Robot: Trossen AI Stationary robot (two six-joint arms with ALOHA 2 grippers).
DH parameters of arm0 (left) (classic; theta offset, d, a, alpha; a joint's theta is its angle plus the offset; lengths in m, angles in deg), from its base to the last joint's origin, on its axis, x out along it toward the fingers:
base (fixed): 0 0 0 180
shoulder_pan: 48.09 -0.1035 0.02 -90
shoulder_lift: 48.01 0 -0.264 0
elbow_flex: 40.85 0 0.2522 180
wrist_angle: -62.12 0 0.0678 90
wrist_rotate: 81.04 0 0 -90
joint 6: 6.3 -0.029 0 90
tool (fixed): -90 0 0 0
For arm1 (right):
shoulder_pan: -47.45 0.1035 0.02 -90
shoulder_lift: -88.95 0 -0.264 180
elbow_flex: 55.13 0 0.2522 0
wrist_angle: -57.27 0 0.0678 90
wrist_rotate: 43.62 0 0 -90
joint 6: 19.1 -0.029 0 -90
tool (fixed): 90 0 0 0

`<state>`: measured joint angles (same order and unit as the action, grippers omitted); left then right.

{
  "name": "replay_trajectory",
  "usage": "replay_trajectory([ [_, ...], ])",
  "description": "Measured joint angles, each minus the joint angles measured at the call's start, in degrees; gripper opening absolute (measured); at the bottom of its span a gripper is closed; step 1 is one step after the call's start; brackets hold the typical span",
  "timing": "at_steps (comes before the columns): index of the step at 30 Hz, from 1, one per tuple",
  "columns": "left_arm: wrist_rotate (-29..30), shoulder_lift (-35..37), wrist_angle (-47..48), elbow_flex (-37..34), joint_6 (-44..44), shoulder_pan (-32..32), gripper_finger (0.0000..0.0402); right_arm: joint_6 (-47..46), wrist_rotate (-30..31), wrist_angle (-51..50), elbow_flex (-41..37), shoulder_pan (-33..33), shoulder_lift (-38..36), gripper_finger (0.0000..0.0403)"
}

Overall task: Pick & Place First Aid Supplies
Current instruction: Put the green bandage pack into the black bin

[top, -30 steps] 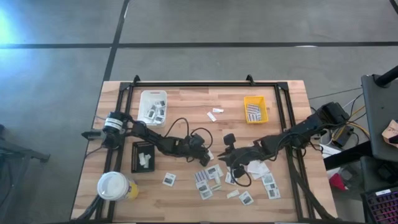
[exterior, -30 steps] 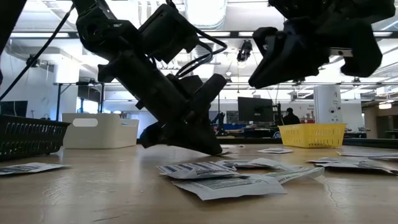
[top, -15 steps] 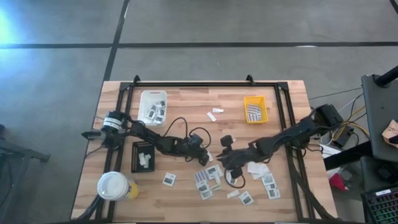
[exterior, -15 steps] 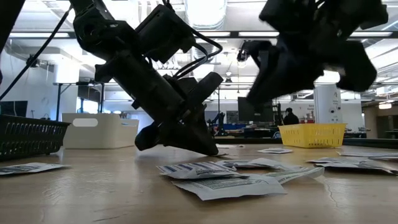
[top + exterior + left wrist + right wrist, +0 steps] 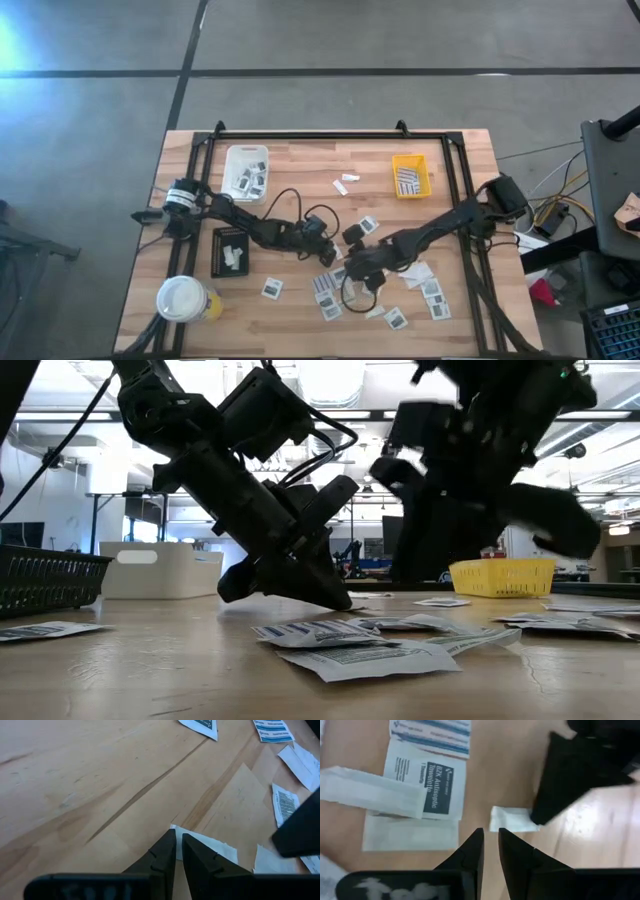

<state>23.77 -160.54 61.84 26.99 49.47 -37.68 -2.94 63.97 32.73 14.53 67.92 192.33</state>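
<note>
Packets (image 5: 345, 284) mostly lie loose just beside both grippers; some already sit in the white tray (image 5: 246, 172) and yellow tray (image 5: 410, 176). Left gripper (image 5: 178, 851) pinches 1 packet's edge; right gripper (image 5: 490, 847), nearly pressed together, holds nothing.

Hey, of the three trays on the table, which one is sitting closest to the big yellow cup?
The black tray. It sits right beside the yellow cup at the table's left side, while the white tray and the yellow tray lie farther off along the far edge.
</note>
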Motion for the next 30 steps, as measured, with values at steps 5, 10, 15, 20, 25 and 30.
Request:
replay_trajectory([
  [5, 0.0, 0.0, 0.0, 0.0, -0.1, 0.0, 0.0053, 0.4, -0.1, -2.5, 3.9, 0.0, 4.2, 0.0072],
  [10, 0.0, 0.0, 0.0, 0.0, -0.3, 0.0, 0.0053, 0.4, 0.5, -4.1, 6.9, 0.0, 6.6, 0.0107],
  [15, 0.0, 0.0, -0.2, 0.0, -0.4, 0.0, 0.0053, 0.4, 3.8, -4.5, 9.2, 0.1, 10.1, 0.0126],
  [20, -0.4, 0.0, -0.1, 0.0, -0.6, 0.0, 0.0053, -0.7, 8.3, -6.6, 10.9, 0.3, 12.5, 0.0124],
  [25, -0.4, 0.0, -0.2, 0.0, -0.6, 0.0, 0.0053, -2.4, 10.6, -6.6, 10.7, 0.3, 12.6, 0.0113],
  [30, -0.4, 0.0, -0.2, 0.0, -0.5, 0.0, 0.0053, -4.5, 12.6, -7.0, 10.6, 0.2, 12.7, 0.0101],
])
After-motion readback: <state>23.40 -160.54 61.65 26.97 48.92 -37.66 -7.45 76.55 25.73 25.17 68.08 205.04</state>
